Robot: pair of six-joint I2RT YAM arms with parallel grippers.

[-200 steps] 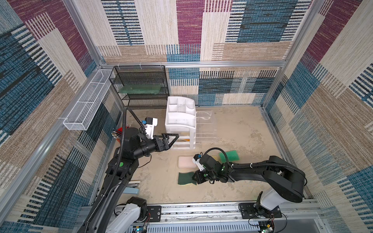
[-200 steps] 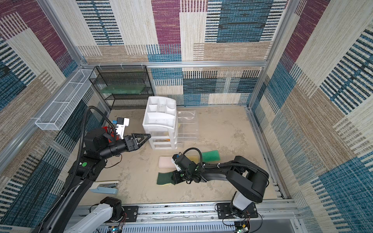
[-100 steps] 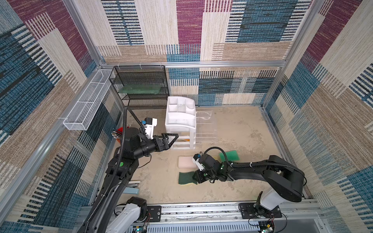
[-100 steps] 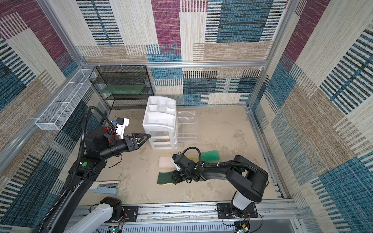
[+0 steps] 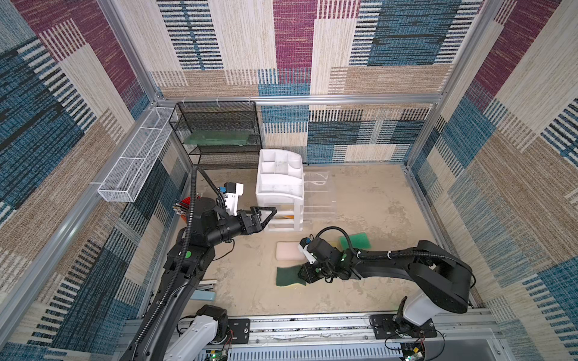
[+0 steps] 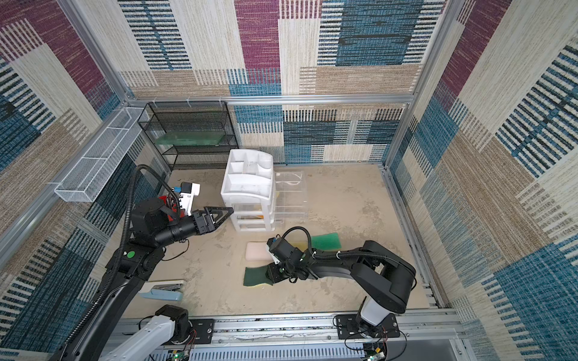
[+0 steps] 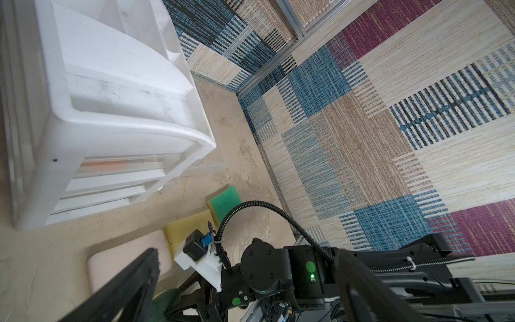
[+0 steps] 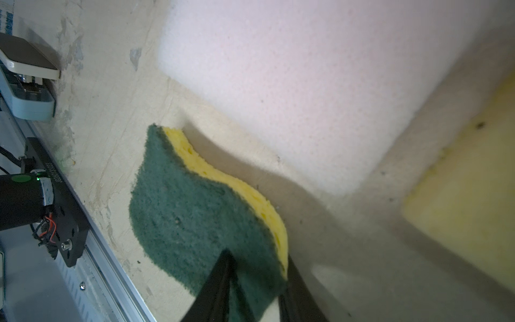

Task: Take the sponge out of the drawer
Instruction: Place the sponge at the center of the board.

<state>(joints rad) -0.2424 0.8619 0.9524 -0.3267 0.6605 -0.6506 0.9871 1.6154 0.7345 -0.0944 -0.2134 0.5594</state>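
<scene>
The left gripper (image 5: 265,215) hangs wide open just beside the drawer (image 5: 276,193), holding nothing. The sponge (image 5: 286,276) is out of it and lies on the table (image 5: 244,290) in front, dark scourer face up and yellow foam beneath. Its long axis runs across the table, with the free end pointing toward the left arm's side. The right gripper (image 8: 257,256) straddles the other end; I cannot tell whether it pinches. The sponge looks light, soft and springy, so a hold across its thickness at a short end should suit.

Green-topped yellow sponge (image 5: 289,276) lies outside the white drawer (image 5: 279,187).
</scene>
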